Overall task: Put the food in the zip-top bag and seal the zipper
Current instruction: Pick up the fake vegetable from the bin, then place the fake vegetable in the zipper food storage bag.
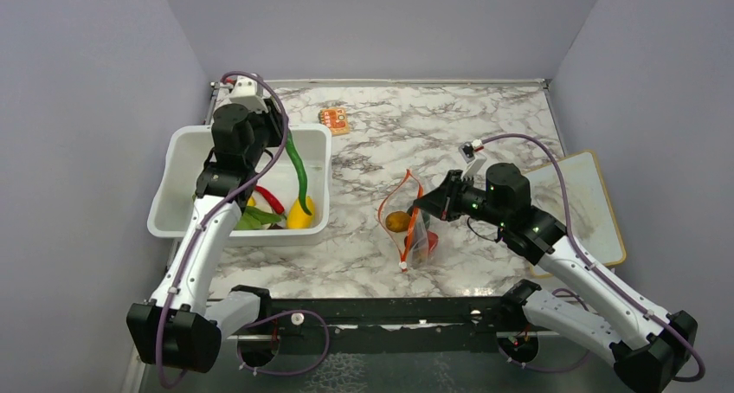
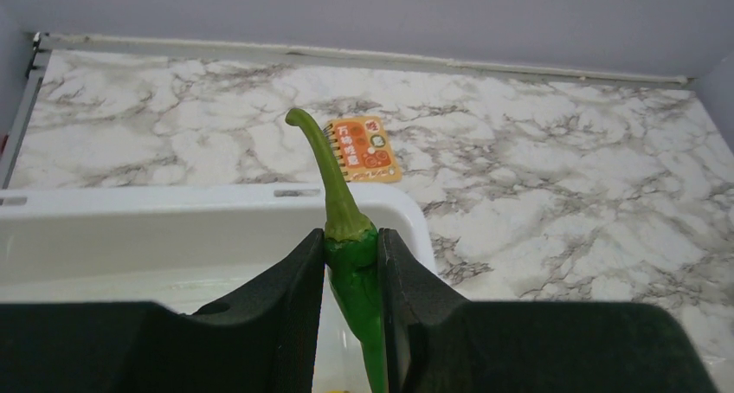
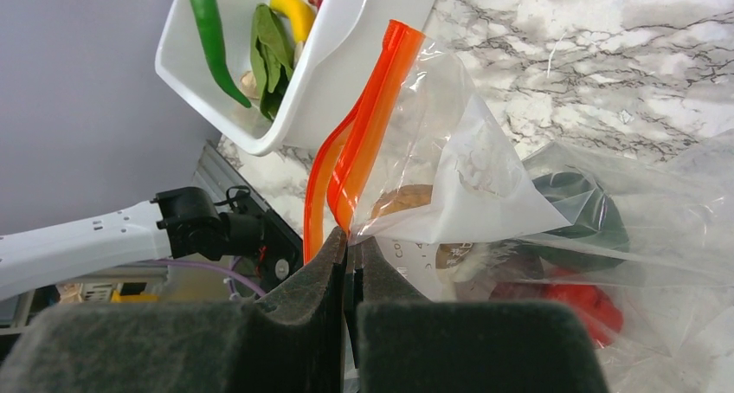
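My left gripper [image 2: 353, 248] is shut on a long green chilli [image 2: 350, 254], which hangs from it over the white tub [image 1: 173, 164]. The chilli [image 1: 299, 172] dangles stem up above the tub's right part. My right gripper [image 3: 353, 241] is shut on the zip-top bag [image 3: 485, 177] at its orange-red zipper [image 3: 368, 133], holding the mouth up and apart. In the top view the bag [image 1: 414, 224] stands at mid table with the zipper [image 1: 401, 211] looped open toward the left. Inside it lie a brown lump [image 1: 397, 222], a red piece [image 3: 580, 298] and a dark green piece [image 3: 576, 198].
The tub still holds a yellow banana [image 1: 300, 213], a red chilli [image 1: 270, 199] and green leaves [image 1: 258, 220]. A small orange notebook [image 1: 334, 119] lies at the back of the marble table. A white board [image 1: 593, 202] lies at the right edge.
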`<state>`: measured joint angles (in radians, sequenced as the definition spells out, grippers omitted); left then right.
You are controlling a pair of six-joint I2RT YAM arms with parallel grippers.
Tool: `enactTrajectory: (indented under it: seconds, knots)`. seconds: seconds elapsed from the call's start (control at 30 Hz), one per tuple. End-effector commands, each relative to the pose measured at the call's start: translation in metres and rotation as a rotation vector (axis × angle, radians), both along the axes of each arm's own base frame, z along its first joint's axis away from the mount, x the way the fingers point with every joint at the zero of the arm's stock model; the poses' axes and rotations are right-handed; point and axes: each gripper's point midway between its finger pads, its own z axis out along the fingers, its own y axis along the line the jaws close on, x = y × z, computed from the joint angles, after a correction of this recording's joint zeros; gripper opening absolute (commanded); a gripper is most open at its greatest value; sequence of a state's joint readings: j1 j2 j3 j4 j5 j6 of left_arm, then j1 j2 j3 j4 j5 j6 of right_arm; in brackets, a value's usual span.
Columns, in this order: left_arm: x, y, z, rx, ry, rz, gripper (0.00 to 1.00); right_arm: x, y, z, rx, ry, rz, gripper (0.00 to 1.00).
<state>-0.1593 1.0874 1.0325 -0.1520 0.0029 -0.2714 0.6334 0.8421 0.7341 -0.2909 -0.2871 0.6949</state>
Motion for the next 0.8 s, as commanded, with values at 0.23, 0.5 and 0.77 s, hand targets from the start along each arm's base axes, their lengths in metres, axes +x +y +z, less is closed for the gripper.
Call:
enactTrajectory:
  seconds: [0.23,0.5,0.77]
  knots:
    - [-0.040,-0.081,0.071,-0.179,-0.167,-0.472,0.15,-0.010,0.011,0.020,0.126,-0.002,0.045,0.01]
    - [-0.070,-0.121,0.074,-0.338,-0.219,-0.696,0.14,-0.005,0.026,0.016,0.162,0.035,0.086,0.01]
    - [-0.085,-0.139,0.108,-0.429,-0.374,-0.732,0.14,-0.002,0.036,0.026,0.235,0.069,0.097,0.01]
